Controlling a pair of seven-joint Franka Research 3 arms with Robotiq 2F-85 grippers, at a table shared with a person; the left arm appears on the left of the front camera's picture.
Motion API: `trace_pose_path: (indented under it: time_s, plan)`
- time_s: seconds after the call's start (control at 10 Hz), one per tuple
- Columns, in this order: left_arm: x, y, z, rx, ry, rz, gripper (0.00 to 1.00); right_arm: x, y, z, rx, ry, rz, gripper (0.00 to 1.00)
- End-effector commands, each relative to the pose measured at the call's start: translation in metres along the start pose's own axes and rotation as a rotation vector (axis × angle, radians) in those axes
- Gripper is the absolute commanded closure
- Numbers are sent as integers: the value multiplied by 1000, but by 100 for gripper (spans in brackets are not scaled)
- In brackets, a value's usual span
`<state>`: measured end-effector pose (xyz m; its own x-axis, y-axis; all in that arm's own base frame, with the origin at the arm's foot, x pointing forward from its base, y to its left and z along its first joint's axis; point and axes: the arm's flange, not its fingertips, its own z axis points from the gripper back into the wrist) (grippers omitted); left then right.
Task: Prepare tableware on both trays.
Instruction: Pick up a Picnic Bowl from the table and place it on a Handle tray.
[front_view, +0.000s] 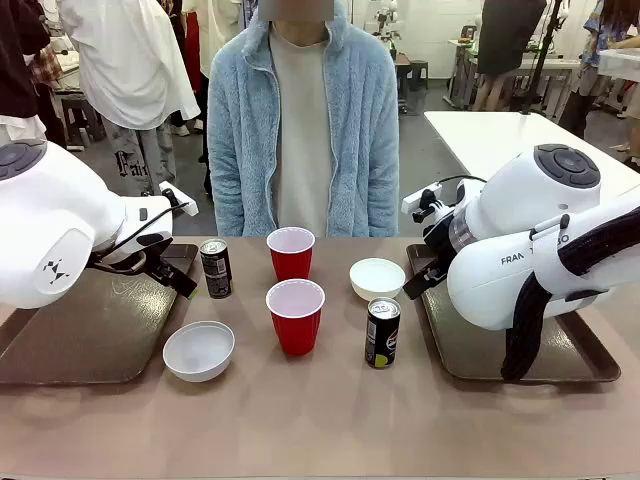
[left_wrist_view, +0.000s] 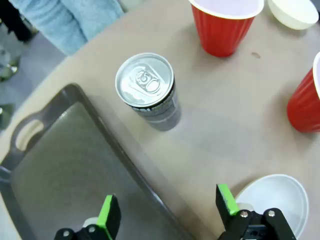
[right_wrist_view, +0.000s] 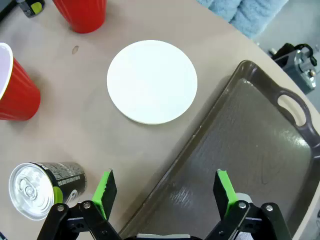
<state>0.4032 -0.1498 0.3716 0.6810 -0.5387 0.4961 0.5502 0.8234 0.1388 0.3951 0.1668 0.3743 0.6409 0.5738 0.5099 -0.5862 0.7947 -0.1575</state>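
Half of the left tray (front_view: 90, 340) and right tray (front_view: 465, 355) lies hidden, long axes toward the person (front_view: 300, 140); left pincer (left_wrist_view: 167, 205) and right pincer (right_wrist_view: 165, 192) gape empty.

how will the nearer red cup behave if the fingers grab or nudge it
The nearer red cup looks empty, so it is probably light. It is tall with a base narrower than its rim, so a push high up would likely tip it. Its thin plastic wall may flex under a hard squeeze.
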Motion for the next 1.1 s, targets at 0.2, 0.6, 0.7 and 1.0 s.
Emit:
trace_pose_path:
  time_s: [0.2,0.6,0.7,1.0]
  plan:
    - [0,0,0,0,0,0,0,0,0,0,0,0,0,0]
    - [0,0,0,0,0,0,0,0,0,0,0,0,0,0]
    - [0,0,0,0,0,0,0,0,0,0,0,0,0,0]
    - [0,0,0,0,0,0,0,0,0,0,0,0,0,0]
